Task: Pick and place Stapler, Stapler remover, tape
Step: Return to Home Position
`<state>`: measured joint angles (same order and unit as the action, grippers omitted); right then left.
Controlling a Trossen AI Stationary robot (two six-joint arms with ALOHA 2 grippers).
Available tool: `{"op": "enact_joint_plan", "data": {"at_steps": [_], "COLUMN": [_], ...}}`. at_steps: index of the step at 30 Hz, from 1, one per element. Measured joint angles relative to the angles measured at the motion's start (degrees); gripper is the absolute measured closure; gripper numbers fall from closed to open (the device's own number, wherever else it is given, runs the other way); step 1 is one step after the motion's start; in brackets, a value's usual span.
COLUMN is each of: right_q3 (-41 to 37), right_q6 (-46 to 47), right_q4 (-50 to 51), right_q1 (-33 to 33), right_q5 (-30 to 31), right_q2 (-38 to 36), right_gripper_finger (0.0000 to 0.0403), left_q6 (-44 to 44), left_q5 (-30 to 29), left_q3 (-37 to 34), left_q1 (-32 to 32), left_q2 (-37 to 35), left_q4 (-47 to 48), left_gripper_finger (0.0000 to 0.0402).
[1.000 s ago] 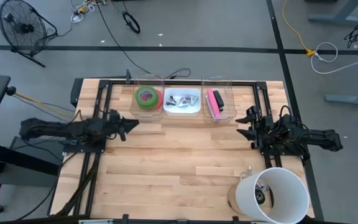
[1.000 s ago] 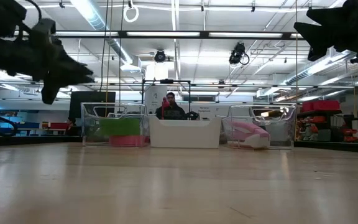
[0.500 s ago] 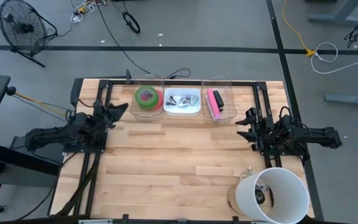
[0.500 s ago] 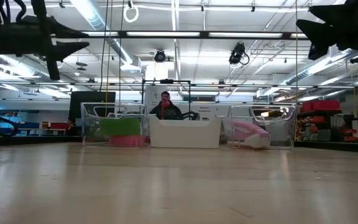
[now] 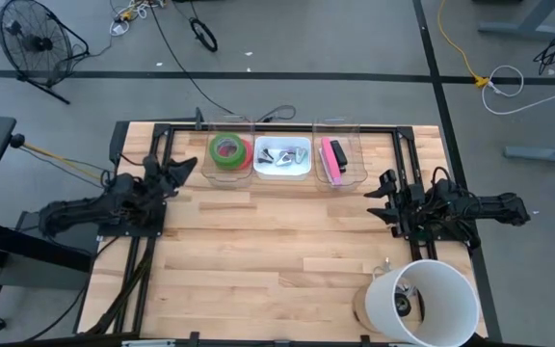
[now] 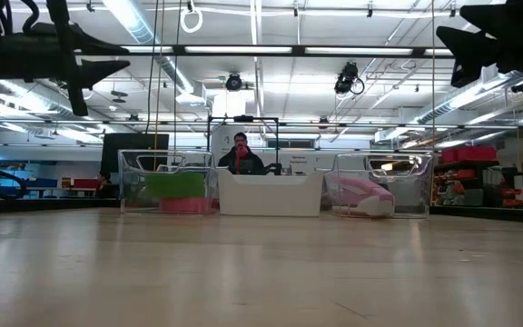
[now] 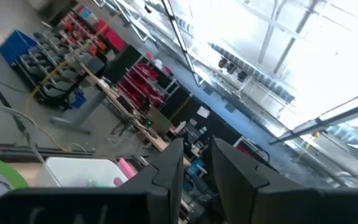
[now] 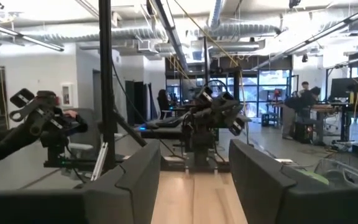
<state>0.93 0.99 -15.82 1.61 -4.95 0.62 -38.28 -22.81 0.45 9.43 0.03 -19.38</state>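
In the high view the tape (image 5: 225,149) lies in the left clear bin (image 5: 210,172) at the desk's (image 5: 277,251) far edge, with the left gripper (image 5: 189,167) near the left edge and the right gripper (image 5: 378,197) near the right edge; the low view shows both above the desk; each wrist view shows fingers parted, released, empty.

Overhead strip lights (image 6: 271,50) glare; left wrist view seems blurred.

Green tape rolls (image 5: 237,152) stacked flat in left clear bin (image 5: 208,172), pinkish red roll (image 6: 186,205) at the bottom of the stack, small bluish-grey staple removers (image 5: 279,159) jumbled in middle white bin (image 5: 308,159), pink stapler (image 5: 332,159) lying flat in right clear bin (image 5: 356,164).
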Motion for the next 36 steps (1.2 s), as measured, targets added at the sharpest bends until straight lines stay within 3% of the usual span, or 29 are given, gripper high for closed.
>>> {"op": "enact_joint_plan", "data": {"at_steps": [9, 17, 25, 34, 36], "right_q3": [0.0, 0.0, 0.0, 0.0, 0.0], "right_q6": [-9.9, -2.5, 0.1, 0.0, 0.0], "right_q4": [5.7, 12.6, 13.3, 13.3, 13.3], "right_q1": [0.0, 0.0, 0.0, 0.0, 0.0], "right_q5": [0.0, 2.1, 2.1, 2.1, 2.1], "right_q2": [0.0, 0.0, 0.0, 0.0, 0.0], "right_gripper_finger": [0.0211, 0.0211, 0.0211, 0.0211, 0.0211], "left_q6": [0.0, 0.0, 0.0, 0.3, 3.6], "left_q5": [-0.5, -0.5, -0.5, 0.5, 1.4], "left_q3": [0.0, 0.0, 0.0, 0.0, 0.0], "left_q1": [1.2, 0.1, -2.5, 2.5, 2.6], "left_q2": [0.0, 0.0, 0.0, 0.0, 0.0], "left_q4": [0.0, 0.0, 0.0, 0.0, 0.1], "left_gripper_finger": [0.0312, 0.0312, 0.0312, 0.0312, 0.0312]}}
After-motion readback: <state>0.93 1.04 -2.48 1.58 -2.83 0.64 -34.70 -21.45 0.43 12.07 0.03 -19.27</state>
